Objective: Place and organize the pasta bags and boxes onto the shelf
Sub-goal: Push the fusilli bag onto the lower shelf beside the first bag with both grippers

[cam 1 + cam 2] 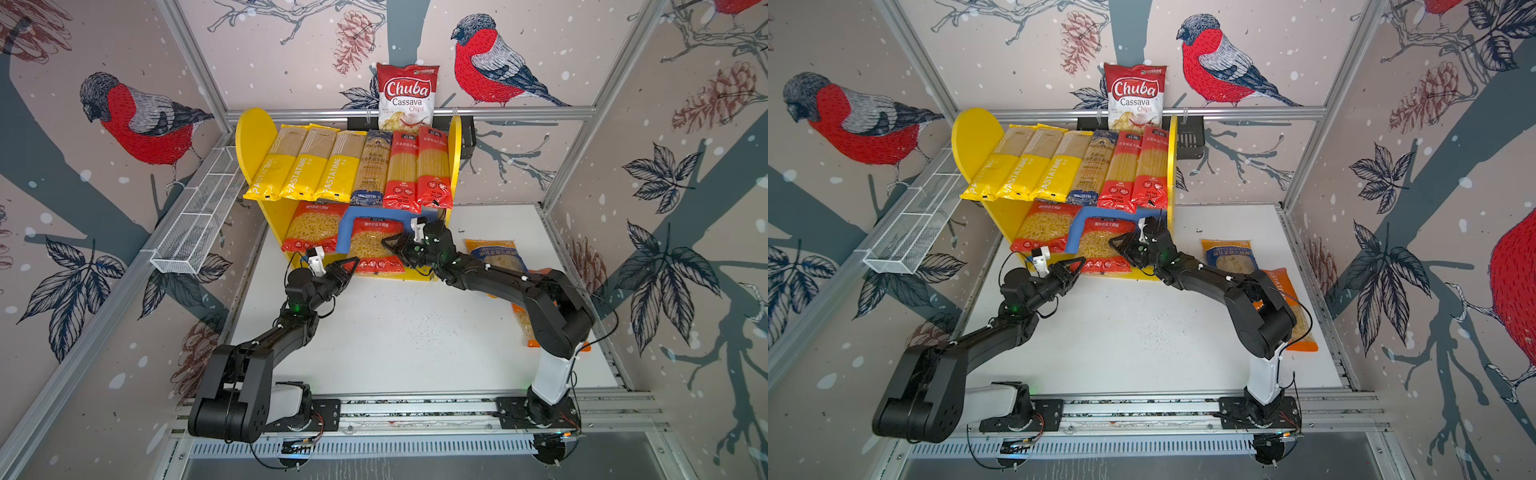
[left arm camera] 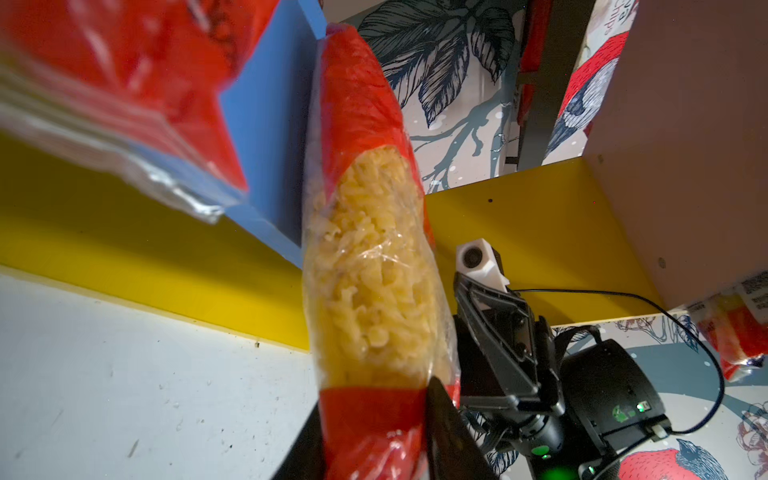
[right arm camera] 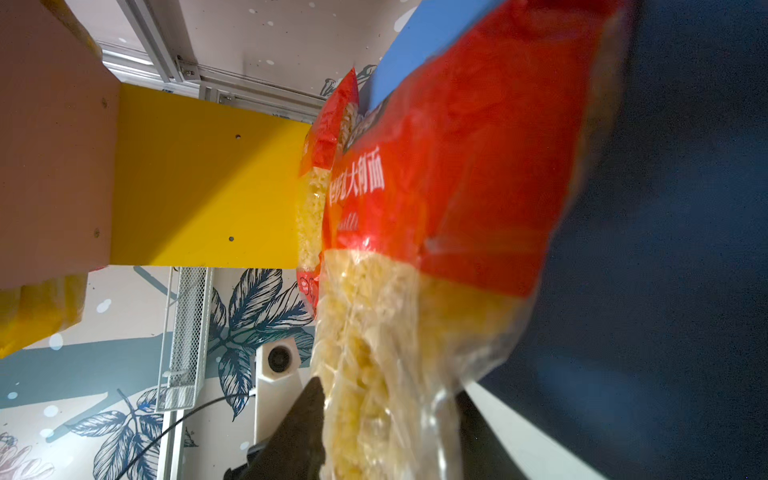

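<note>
Work left lies nearest me: an orange bag (image 1: pixel 1276 279) on the table (image 1: pixel 395 332), partly under my right arm, and a blue bag (image 1: pixel 494 253) just beyond it, both apart from the shelf (image 1: pixel 255 137). Next, my left gripper (image 1: pixel 353 262) clamps the lower end of a red bag (image 1: pixel 376 243) that leans on the blue lower board (image 1: pixel 361 212), its foot at the shelf's front edge; I judge it placed but not yet straightened. My right gripper (image 1: pixel 392 249) flanks the same bag, and I cannot tell whether it pinches or stands free. Beside it, another red bag (image 1: pixel 313 226) sits on that board. Above, the upper tier carries six long packs side by side: three yellow packs (image 1: pixel 303 162), one dark blue pack (image 1: pixel 370 166), two red packs (image 1: pixel 417 170). So eight are shelved, two to go. Farthest, the black basket (image 1: pixel 1190 139) holds a chips bag (image 1: pixel 407 95); the wire rack (image 1: pixel 199 216) shows nothing inside.
</note>
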Available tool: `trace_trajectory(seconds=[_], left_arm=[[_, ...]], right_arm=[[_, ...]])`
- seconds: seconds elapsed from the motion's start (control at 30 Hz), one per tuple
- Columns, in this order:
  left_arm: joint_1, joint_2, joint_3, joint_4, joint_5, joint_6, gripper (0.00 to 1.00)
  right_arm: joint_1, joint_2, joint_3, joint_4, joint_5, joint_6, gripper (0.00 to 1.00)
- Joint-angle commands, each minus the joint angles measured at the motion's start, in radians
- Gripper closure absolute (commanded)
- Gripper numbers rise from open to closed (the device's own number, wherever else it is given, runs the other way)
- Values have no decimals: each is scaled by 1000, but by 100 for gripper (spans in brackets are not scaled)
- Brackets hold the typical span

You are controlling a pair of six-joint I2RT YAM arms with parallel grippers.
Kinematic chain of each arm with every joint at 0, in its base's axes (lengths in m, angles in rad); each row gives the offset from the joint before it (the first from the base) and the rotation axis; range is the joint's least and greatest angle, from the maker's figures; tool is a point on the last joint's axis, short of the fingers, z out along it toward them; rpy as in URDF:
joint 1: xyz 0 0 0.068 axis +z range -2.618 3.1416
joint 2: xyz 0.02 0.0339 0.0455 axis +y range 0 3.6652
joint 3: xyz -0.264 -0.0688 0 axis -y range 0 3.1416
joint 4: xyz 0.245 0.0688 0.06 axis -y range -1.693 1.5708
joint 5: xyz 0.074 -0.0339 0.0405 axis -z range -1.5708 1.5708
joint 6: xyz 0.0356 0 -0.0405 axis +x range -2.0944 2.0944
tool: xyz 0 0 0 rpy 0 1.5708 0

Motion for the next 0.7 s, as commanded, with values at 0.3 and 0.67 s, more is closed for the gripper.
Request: trace_trajectory(seconds=[0.3, 0.67], left_arm=[[6, 38, 122, -66, -19, 87, 92], [14, 85, 316, -342, -70, 293, 92]], right_arm=[[55, -159, -252, 17, -11, -33, 31], [43, -49, -103, 106, 23, -2, 49]])
